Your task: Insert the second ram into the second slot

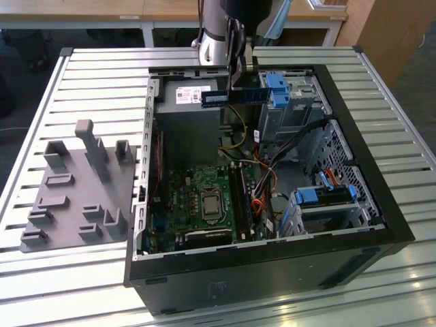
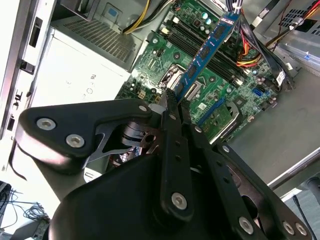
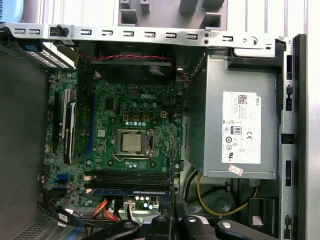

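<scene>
Lying nearest in the exterior view, the motherboard (image 1: 204, 201) fills the open computer case (image 1: 272, 272) on the slatted surface (image 1: 95, 75). Farther back, the hand (image 1: 240, 87) grips the second ram (image 1: 216, 98), roughly level in the air, well apart from the black slots (image 1: 240, 197).

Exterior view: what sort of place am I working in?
Probably a robotics lab or workshop: an open PC case on a slatted metal table, a grey fixture plate beside it, desks behind.
</scene>
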